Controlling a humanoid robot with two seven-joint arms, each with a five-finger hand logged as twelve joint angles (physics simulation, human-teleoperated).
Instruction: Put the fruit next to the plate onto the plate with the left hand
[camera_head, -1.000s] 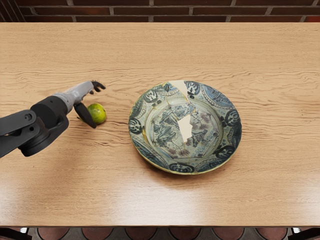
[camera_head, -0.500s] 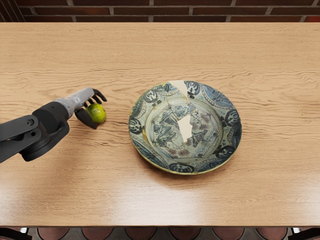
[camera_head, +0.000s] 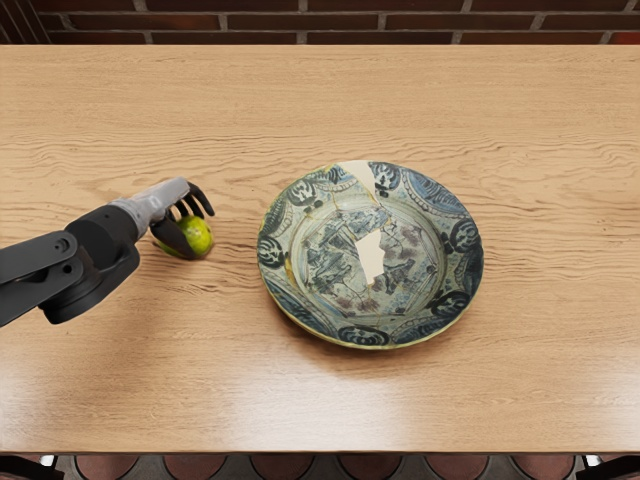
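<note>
A small yellow-green fruit (camera_head: 197, 235) sits on the wooden table to the left of the plate. The plate (camera_head: 300, 210) is large and round, with a blue-grey painted pattern and a pale patch at its centre. My left hand (camera_head: 183, 222) reaches in from the left edge and wraps the fruit, its dark fingers (camera_head: 201, 200) curled over the top and its thumb under the near side. Fruit and plate are about a hand's width apart. The right arm does not show.
The wooden table (camera_head: 320, 100) fills the view, with its front edge near the bottom of the picture. A brick wall (camera_head: 320, 20) runs behind the far edge.
The left hand's fingers have closed around the fruit, from spread above it to curled over it. The fruit has stayed in nearly the same spot.
</note>
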